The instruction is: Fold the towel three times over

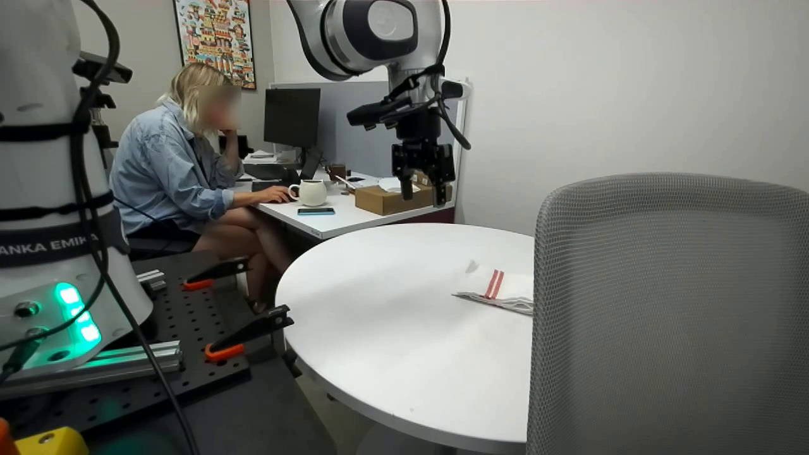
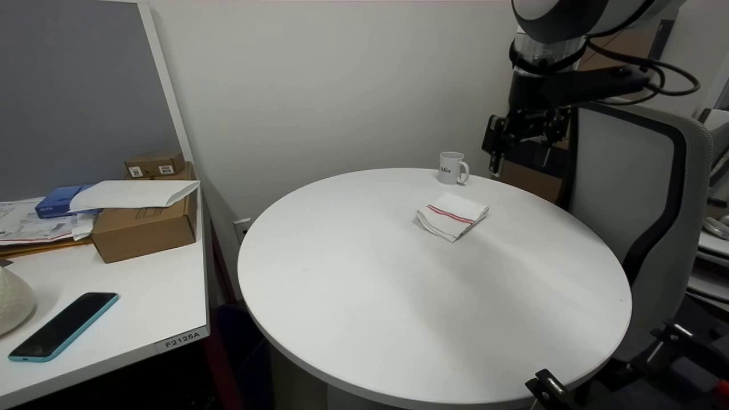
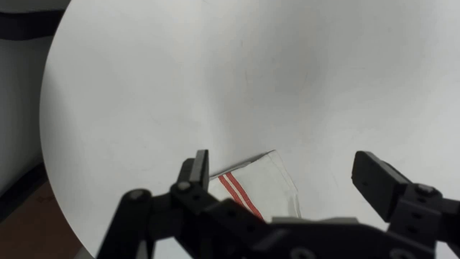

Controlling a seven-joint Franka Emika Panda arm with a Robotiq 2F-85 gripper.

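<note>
Nearest in the wrist view, the end effector (image 3: 282, 156) gapes empty above the bench (image 3: 125, 108). The towel (image 2: 453, 216) lies folded on it; too shallow a pinch could lift one layer, too long a sweep knock the nearby mug (image 2: 450, 169). Containers include, left to right in an exterior view, cardboard box (image 2: 145, 239) and mug; insides I can't make out.

A white mug (image 2: 449, 173) stands upright by the rim of the round white surface (image 2: 353, 296); a grey mesh chair (image 1: 670, 316) stands near. On a straight-edged white surface (image 2: 154, 296) lie a blue-edged phone (image 2: 65, 326) and a cardboard box (image 2: 142, 236) topped by a white envelope (image 2: 125, 195). A person (image 1: 164, 151) in a blue shirt sits there near a cream mug (image 1: 313, 193) and a dark monitor (image 1: 292, 117). A colourful framed picture (image 1: 216, 41) hangs on the wall (image 1: 142, 38).
</note>
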